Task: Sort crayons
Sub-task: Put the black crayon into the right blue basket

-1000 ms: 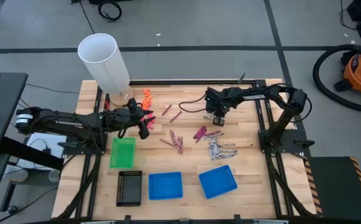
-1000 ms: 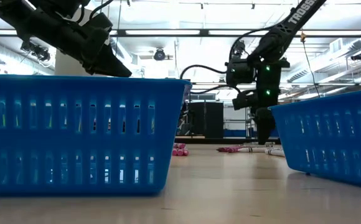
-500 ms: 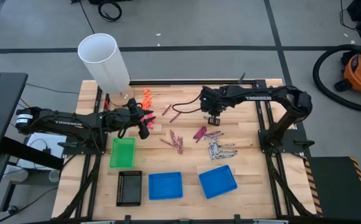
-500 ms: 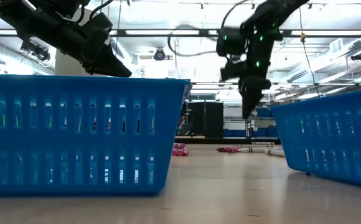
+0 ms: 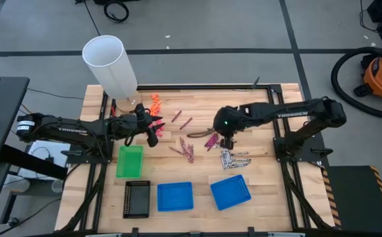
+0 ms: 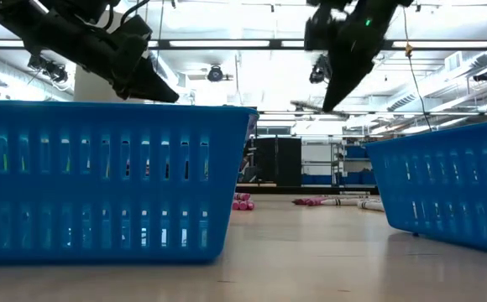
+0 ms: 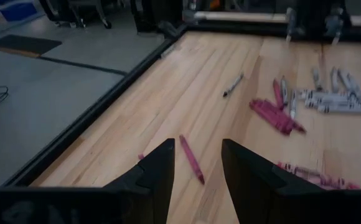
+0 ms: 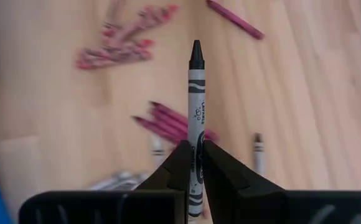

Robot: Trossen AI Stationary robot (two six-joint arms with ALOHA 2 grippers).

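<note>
1. The right gripper (image 8: 193, 163) is clamped on a grey crayon (image 8: 196, 99), tip pointing forward.
2. Magenta crayons (image 8: 168, 123) lie on the table (image 8: 305, 112) just below it.
3. The left gripper (image 7: 196, 163) is held part open, pointing mostly sideways, with magenta crayons beyond its fingertips.

From my remote console, the table (image 5: 263, 164) shows as pale wood, planked and matt, its grain plain in the wrist views. The right gripper (image 8: 196, 163) pinches a grey crayon (image 8: 196, 99) in a printed paper wrapper with a dull black waxy tip. The blue baskets (image 6: 101, 176) look like moulded plastic (slotted walls, slight sheen). The white tube (image 5: 112, 69) appears smooth and matt. Both grippers' fingers (image 7: 159, 171) read as matt black plastic.
</note>
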